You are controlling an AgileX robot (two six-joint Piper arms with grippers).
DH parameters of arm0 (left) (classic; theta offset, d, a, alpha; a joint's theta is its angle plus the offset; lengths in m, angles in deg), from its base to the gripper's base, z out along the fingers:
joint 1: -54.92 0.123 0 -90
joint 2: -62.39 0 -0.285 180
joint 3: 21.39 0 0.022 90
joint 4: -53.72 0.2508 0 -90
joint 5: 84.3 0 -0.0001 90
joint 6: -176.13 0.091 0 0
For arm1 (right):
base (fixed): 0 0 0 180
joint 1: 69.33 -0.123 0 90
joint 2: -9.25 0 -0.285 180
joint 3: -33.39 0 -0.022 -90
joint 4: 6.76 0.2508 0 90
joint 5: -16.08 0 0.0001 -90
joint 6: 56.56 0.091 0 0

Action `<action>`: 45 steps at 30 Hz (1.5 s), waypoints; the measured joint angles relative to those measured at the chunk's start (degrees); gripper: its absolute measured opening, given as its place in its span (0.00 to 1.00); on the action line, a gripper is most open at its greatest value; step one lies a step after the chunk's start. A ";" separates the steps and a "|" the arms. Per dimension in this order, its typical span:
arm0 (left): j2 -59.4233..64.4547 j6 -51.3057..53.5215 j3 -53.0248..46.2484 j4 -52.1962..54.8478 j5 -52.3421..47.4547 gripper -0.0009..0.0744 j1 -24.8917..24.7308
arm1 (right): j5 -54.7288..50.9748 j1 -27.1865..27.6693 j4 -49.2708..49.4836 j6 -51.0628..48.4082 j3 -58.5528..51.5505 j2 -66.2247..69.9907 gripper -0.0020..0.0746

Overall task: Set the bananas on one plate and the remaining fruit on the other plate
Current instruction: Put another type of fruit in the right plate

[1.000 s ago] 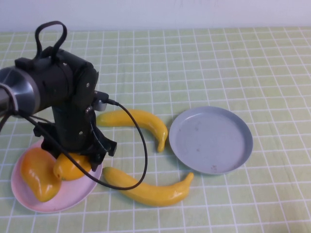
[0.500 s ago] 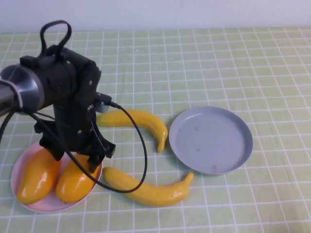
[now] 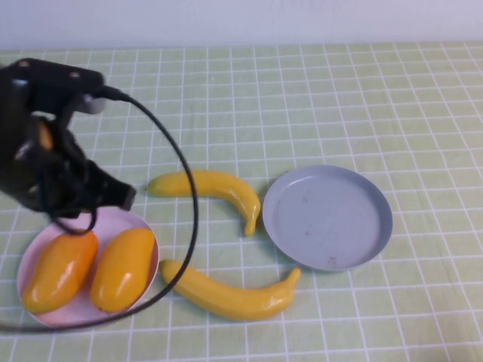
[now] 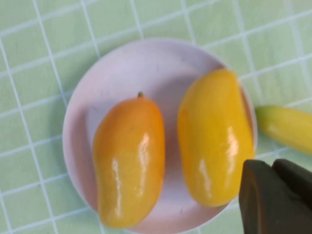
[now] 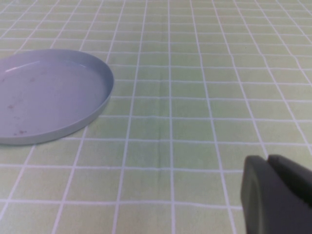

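The pale pink plate (image 3: pixel 113 220) sits at the worktop's (image 3: pixel 317 90) near left edge with both mangoes (image 4: pixel 129 161) (image 4: pixel 214 139) lying side by side inside its rim, not touching, and the left gripper (image 4: pixel 278 197) hangs above it with its fingers clenched together on nothing. Just right of the pink plate, one banana (image 3: pixel 226 292) lies almost against its rim, the other banana (image 3: pixel 215 188) lies farther back, and the bare grey-blue plate (image 3: pixel 327 216) sits right of both, its rim nearly touching their tips. Right of the grey-blue plate the checked cloth runs open, and there the right gripper (image 5: pixel 278 195) hovers with fingers pressed shut, holding nothing.
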 joint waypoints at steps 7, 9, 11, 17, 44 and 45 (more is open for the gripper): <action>-21.40 -0.20 -18.53 -0.52 17.93 0.02 0.00 | 0.00 0.00 0.00 0.00 0.00 0.00 0.01; -26.89 -0.20 -22.97 0.51 20.15 0.02 0.00 | 0.00 0.00 0.00 0.00 0.00 0.00 0.01; -31.07 -0.20 -25.82 0.91 19.92 0.02 0.00 | 0.00 0.00 0.00 0.00 0.00 0.00 0.01; -39.12 -1.69 -28.64 0.55 18.43 0.02 0.00 | 0.00 0.00 0.00 0.00 0.00 0.00 0.01; -76.67 9.60 -69.81 -10.09 58.52 0.02 25.05 | -0.09 0.00 0.00 0.00 0.00 0.00 0.01; -76.77 9.60 -69.81 -10.19 56.89 0.02 25.05 | -0.14 0.00 0.00 0.00 0.00 0.00 0.01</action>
